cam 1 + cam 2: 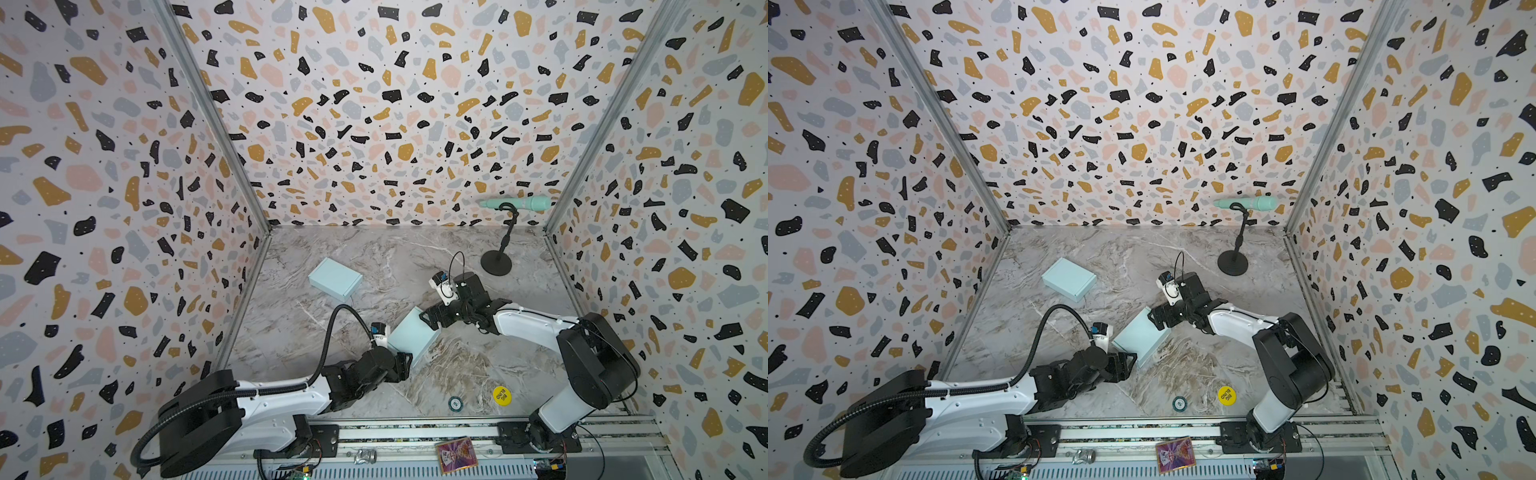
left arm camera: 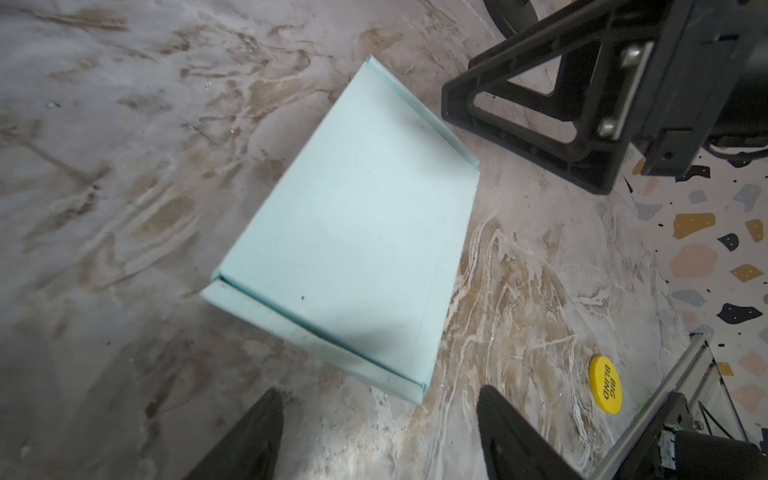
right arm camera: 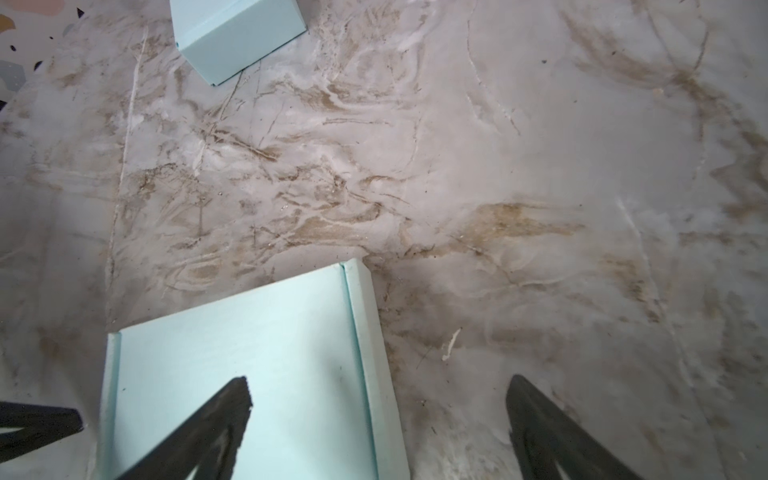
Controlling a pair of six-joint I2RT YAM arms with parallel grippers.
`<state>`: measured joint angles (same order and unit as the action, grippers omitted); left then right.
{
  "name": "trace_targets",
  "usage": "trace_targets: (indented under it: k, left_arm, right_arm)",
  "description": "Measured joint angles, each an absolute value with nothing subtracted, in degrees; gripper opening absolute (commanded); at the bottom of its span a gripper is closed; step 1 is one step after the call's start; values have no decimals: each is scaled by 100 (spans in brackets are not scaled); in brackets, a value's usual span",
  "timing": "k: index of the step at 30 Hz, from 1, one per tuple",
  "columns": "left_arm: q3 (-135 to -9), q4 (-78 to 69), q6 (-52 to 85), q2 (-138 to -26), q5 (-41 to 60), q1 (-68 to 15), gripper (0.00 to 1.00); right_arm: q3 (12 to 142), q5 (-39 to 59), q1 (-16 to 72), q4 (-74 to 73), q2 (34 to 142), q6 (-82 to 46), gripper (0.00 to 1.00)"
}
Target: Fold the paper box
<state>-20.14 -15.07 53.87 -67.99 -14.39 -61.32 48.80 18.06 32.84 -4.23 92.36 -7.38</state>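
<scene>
While both arms close in from opposite ends, the box lies flat and shut at mid-table. Its long axis is judged to run from 7 to 1 o'clock in both top views.

The left gripper sits at the 7 o'clock end with its jaws spread and empty. The box stretches lengthwise straight ahead of it, the near edge just beyond the fingertips.

The right gripper hovers at the 1 o'clock end, released and wide. One finger is over the lid and the other over bare table, with a short edge of the box between them and nothing pinched. It is judged the nearer arm for any press on the lid.

The count:
- Two boxes; the second box lies well apart at 10 o'clock.
- Two grippers.
- One yellow disc at 4 o'clock.
- One chip at 5 o'clock.
- One mic stand at 2 o'clock.
</scene>
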Motion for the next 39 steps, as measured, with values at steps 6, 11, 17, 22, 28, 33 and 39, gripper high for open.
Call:
trace_targets:
  k: [6, 11, 17, 22, 28, 33, 39]
  left_arm:
    - [-2005, -2064, 5511, -7107, -1415, -6029, 67]
    - [-2008, -2499, 5498, -7373, -1264, -5682, 65]
    - [-2185, -2637, 5282, -7776, -972, -5203, 63]
    - [-2676, -2655, 4936, -8359, -701, -4700, 61]
    - [-3465, -2663, 4543, -9188, -397, -4086, 59]
    - [-4364, -2637, 4248, -10047, -237, -3638, 59]
    - [-5430, -2351, 3933, -10825, -193, -3258, 58]
  right_arm:
    - [4654, 2147, 3284, -539, 9271, -762, 93]
    - [4488, 2296, 3291, -633, 9268, -808, 83]
    - [4202, 2397, 3299, -735, 9229, -902, 69]
    - [4206, 2364, 3245, -816, 9233, -1009, 67]
    - [4792, 2335, 3013, -812, 9756, -1072, 65]
    - [5686, 2340, 2764, -788, 10516, -1114, 65]
    - [6635, 2335, 2571, -725, 11251, -1157, 66]
